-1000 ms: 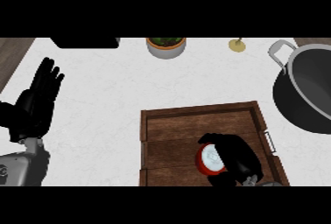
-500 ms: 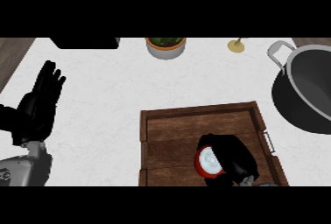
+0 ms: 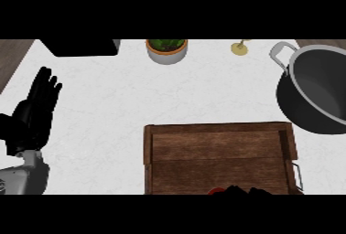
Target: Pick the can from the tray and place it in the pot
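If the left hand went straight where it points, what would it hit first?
Probably the black box at the back, across bare counter; how high the left hand sits is unclear.

I see the white counter (image 3: 115,105) under bright, flat, even light. The pot (image 3: 317,96) carries a soft grey sheen inside, and the tray (image 3: 216,155) darkens along its inner walls.
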You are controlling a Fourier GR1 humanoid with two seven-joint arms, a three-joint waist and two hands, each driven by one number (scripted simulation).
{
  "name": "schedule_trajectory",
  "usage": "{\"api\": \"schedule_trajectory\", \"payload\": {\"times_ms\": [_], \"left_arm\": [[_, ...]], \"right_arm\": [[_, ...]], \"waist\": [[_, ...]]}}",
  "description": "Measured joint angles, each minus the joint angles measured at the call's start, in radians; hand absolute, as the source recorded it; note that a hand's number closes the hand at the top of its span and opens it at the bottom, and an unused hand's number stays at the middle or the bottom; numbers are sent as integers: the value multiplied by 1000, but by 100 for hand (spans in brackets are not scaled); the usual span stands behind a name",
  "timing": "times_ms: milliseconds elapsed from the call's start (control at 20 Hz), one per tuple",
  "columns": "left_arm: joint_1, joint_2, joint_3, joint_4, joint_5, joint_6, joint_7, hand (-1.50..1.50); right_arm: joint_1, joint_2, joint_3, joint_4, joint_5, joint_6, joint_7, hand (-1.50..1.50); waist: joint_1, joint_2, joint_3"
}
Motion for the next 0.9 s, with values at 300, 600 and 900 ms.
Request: {"api": "schedule_trajectory", "payload": {"times_ms": [300, 600, 900], "left_arm": [[27, 15, 28, -20, 13, -3, 1, 0], [31, 28, 47, -35, 24, -7, 11, 0], [31, 18, 29, -44, 21, -10, 16, 0]], "right_arm": [[223, -231, -144, -84, -114, -200, -285, 150], [360, -259, -400, -149, -400, -340, -437, 150], [426, -259, -707, -110, -736, -338, -565, 150]], "waist": [[-24, 9, 5], [-38, 12, 6], [-22, 17, 5]]}}
